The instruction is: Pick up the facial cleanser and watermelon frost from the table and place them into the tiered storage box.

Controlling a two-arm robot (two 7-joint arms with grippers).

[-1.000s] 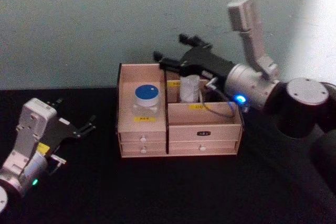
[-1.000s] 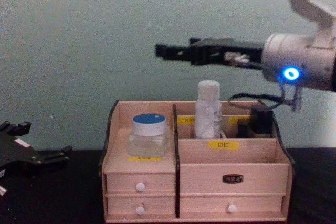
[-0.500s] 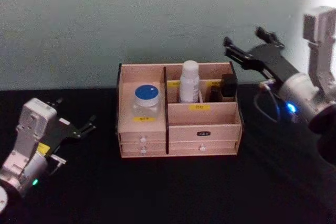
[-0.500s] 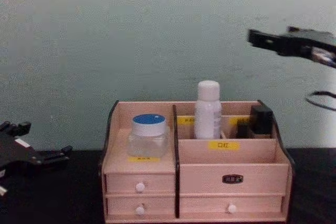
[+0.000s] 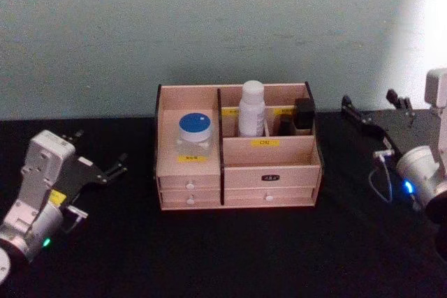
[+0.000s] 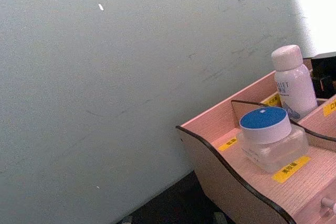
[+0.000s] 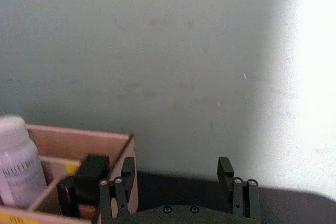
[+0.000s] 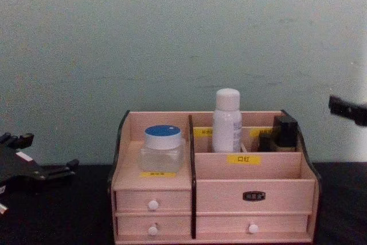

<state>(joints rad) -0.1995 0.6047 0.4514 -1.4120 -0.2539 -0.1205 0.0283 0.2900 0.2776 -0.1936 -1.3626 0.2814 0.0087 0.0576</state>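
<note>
Both hands are released: right hand (image 5: 374, 113) at right edge, left hand (image 5: 98, 172) lower left. A careless swing could topple the bottle (image 5: 251, 108) in the box (image 5: 236, 179).

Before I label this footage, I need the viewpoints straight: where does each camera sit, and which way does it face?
Head: high, looking down at the tiered storage box; left gripper and right gripper flank it.
Chest: low, facing the box front; grippers at both edges.
Left wrist: beside the box, aimed at the blue-lidded jar and white bottle.
Right wrist: looks over its open fingers toward the wall.
All four share the bottle.
</note>
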